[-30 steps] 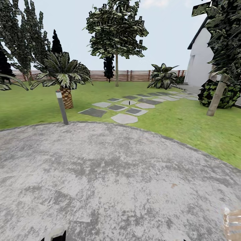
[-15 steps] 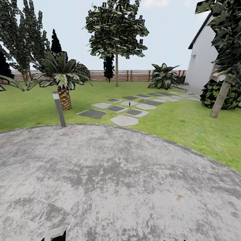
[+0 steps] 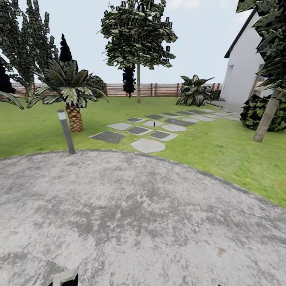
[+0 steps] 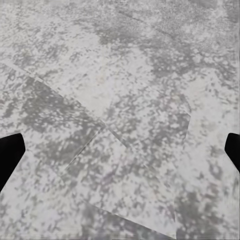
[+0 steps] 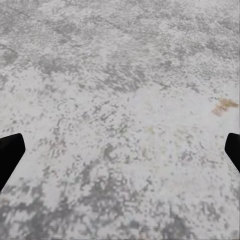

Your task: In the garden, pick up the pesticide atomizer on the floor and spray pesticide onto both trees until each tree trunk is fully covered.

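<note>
There was nothing to read anywhere: no lettering, label, brand, number or sign on the grey paving (image 3: 131, 222), the short lamp post (image 3: 66, 131), the fence (image 3: 159, 89) or the white house wall (image 3: 244, 75).

**Flat, even daylight; soft renders with coarse textures**

The head view is bright and evenly lit under a pale, hazy sky (image 3: 198, 39), with no clear sun direction. The lamp post (image 3: 66, 131), the palm (image 3: 71, 93) and the stepping stones (image 3: 148, 145) cast no distinct shadows on the lawn (image 3: 222, 147). No glare shows. Tree foliage (image 3: 137, 33) looks blocky and jagged. Verticals lean outward toward the frame's sides. In both wrist views the paving (image 4: 120, 100) ahead of each end effector is grainy, mottled and slightly smeared.
</note>
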### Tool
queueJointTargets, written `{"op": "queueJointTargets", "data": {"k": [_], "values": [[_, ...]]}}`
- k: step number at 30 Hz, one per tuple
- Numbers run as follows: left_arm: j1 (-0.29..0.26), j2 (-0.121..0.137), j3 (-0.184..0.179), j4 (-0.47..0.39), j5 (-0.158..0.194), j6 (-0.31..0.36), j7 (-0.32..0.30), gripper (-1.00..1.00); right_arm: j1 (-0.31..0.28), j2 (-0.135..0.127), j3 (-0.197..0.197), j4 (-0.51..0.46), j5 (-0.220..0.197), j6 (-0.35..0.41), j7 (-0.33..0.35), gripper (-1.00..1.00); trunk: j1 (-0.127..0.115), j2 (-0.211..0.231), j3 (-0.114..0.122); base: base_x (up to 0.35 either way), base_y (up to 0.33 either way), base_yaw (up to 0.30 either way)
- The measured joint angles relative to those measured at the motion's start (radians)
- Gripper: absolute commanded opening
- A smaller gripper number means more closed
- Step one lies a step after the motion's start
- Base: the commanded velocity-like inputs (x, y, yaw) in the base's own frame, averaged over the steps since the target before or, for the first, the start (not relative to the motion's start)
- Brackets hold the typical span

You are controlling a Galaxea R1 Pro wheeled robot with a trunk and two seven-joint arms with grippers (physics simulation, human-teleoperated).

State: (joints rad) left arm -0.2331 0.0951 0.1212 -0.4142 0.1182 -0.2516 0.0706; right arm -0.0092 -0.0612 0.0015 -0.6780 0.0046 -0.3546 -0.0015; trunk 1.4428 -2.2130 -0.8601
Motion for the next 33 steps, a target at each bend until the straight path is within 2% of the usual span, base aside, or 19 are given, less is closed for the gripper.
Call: {"op": "queueJointTargets", "data": {"k": [33], "values": [[0.0,0.0,0.0,0.0,-0.004,0.0,0.0,1.0,0.0,0.0,0.0,0.0,0.0,0.0,0.0,1.0,0.0,0.0,0.0,0.34,0.0,0.0]]}}
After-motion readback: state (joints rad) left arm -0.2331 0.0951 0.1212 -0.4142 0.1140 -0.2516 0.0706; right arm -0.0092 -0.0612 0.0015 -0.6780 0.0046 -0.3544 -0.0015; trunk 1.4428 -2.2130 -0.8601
